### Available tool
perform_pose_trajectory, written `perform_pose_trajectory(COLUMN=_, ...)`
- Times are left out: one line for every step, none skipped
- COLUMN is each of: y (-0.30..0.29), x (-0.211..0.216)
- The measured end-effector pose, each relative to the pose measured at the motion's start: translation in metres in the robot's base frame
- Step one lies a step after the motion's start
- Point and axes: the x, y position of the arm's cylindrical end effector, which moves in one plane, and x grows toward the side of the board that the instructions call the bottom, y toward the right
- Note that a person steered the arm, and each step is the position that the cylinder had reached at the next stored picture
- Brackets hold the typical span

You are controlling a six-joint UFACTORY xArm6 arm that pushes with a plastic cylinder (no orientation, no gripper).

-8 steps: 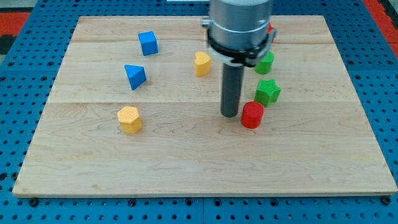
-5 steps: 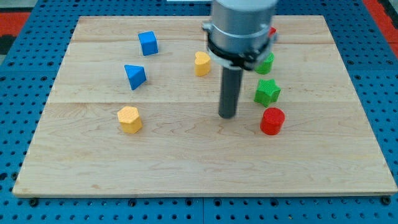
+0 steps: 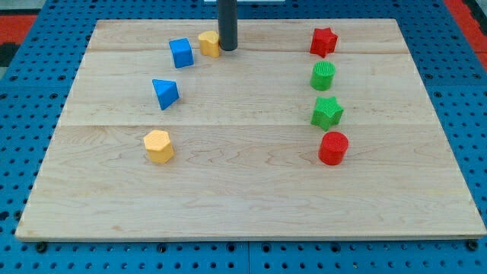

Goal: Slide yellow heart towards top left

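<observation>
A: Item one, my tip (image 3: pixel 227 49): a plain rod with nothing to open or close, set on the far part of the board (image 3: pixel 243 198), touching the right side of the yellow heart (image 3: pixel 208 43).

B: Change since the earlier frames?

A: The heart was mid-board beside the rod; it now sits far left of centre, just right of the blue cube (image 3: pixel 181 53). I judge the slide well advanced, with room left toward the corner.

B: Count?

A: Yellow, two: heart, hexagonal block (image 3: pixel 158 146). Blue, two: cube, triangular block (image 3: pixel 164 93). Green, two: cylinder (image 3: pixel 323 76), star (image 3: pixel 326 113). Red, two: star (image 3: pixel 323 41), cylinder (image 3: pixel 332 148).
</observation>
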Motion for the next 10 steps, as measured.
perform_pose_trajectory(y=-0.004, x=-0.006)
perform_pose_trajectory(y=-0.027, x=-0.028)
perform_pose_trajectory(y=-0.048, x=-0.032)
perform_pose_trajectory(y=-0.04, x=-0.023)
perform_pose_trajectory(y=-0.013, x=-0.008)
perform_pose_trajectory(y=-0.016, x=0.013)
perform_pose_trajectory(y=-0.035, x=0.008)
perform_pose_trajectory(y=-0.04, x=-0.002)
perform_pose_trajectory(y=-0.056, x=-0.011)
perform_pose_trajectory(y=-0.063, x=-0.018)
